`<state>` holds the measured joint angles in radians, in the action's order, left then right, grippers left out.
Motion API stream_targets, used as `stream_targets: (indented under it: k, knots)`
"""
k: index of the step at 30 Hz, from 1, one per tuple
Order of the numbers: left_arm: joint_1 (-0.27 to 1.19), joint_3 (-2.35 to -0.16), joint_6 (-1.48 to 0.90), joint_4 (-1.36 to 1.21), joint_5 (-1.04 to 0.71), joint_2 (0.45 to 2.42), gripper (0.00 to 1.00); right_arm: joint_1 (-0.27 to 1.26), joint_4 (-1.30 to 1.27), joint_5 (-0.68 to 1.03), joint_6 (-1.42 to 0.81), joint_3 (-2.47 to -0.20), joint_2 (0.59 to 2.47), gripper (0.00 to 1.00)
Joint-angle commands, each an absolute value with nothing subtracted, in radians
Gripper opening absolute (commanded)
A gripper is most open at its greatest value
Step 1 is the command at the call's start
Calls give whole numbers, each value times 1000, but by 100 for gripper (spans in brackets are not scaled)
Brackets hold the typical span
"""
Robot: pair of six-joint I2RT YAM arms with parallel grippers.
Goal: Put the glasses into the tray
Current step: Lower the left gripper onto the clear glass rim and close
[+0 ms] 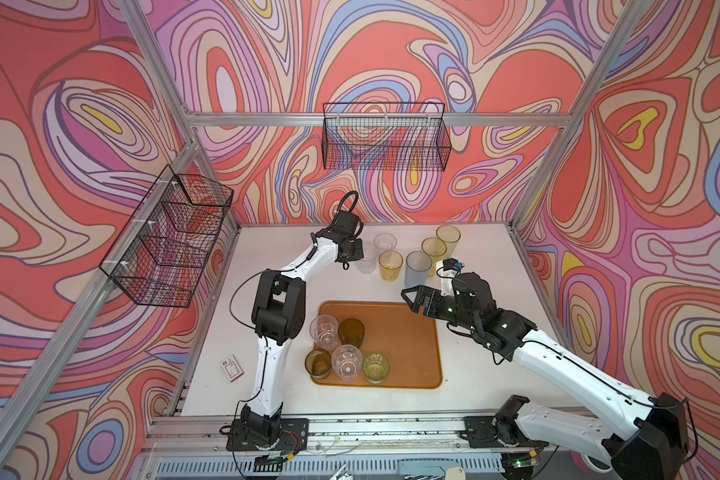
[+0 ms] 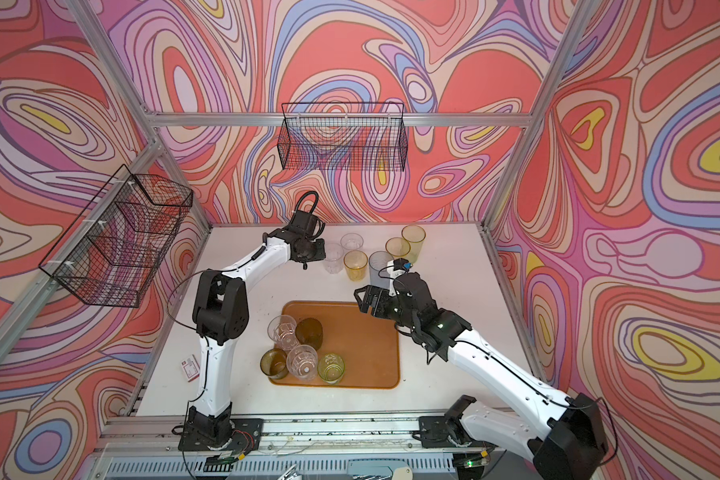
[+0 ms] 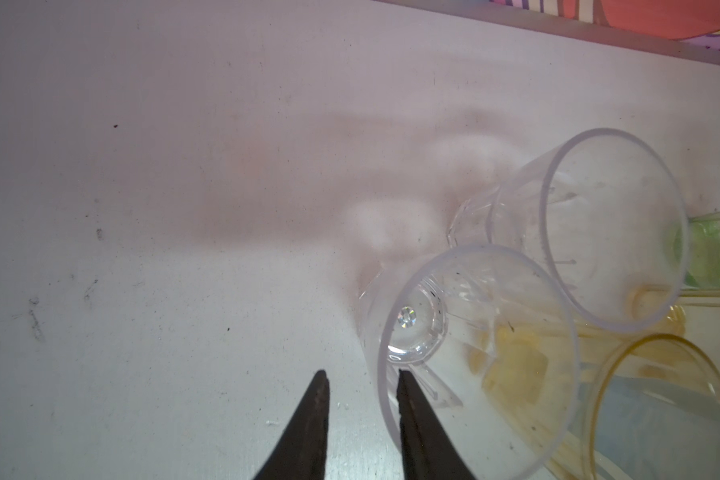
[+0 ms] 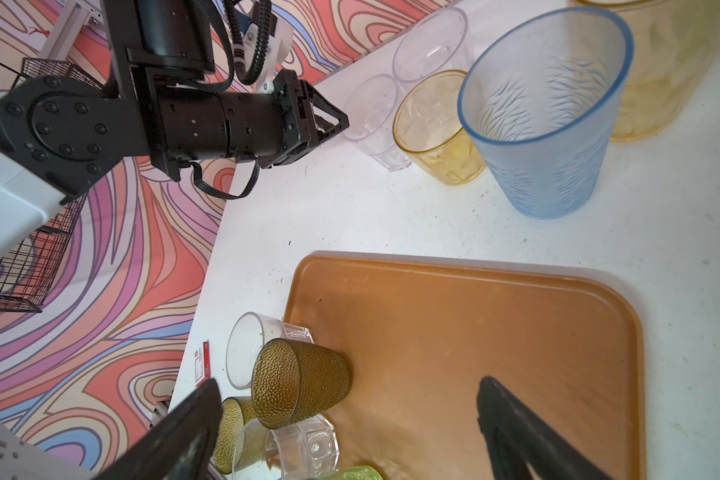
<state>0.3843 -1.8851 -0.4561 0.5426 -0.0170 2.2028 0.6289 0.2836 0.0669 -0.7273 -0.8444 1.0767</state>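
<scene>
Both top views show the orange-brown tray (image 1: 395, 332) (image 2: 362, 332) holding several glasses at its left end, among them a clear one (image 1: 324, 331) and an olive one (image 1: 351, 331). More glasses stand at the back of the table: clear, yellow (image 1: 390, 265) and pale blue (image 1: 418, 269). My left gripper (image 1: 356, 255) (image 3: 362, 374) is mostly closed and straddles the rim of a clear glass (image 1: 366, 257) (image 3: 495, 291), one finger inside and one outside. My right gripper (image 1: 410, 301) (image 4: 350, 384) hangs wide open and empty over the tray's far right part.
Black wire baskets hang on the back wall (image 1: 385, 137) and the left wall (image 1: 171, 237). A small red and white card (image 1: 232, 368) lies on the table left of the tray. The left arm's elbow (image 1: 277, 307) stands close to the tray's left edge.
</scene>
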Motion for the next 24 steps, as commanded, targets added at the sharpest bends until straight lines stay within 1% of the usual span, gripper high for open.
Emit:
stream_targets:
  k: [1, 11, 17, 19, 20, 24]
  knots:
    - [372, -1899, -449, 583, 8, 2223, 28, 624, 288, 48, -734, -847, 1085, 98]
    - [371, -1906, -449, 589, -2, 2236, 27, 624, 295, 42, -754, -850, 1095, 98]
    - [371, -1938, -455, 601, -21, 2265, 25, 624, 302, 41, -758, -857, 1106, 98]
    - [371, -1946, -455, 606, -29, 2272, 23, 624, 305, 39, -758, -859, 1109, 99]
    - [372, -1948, -456, 610, -28, 2273, 20, 624, 305, 38, -759, -861, 1111, 99]
    - [370, -1947, -448, 618, -20, 2270, 14, 624, 306, 37, -759, -862, 1115, 98]
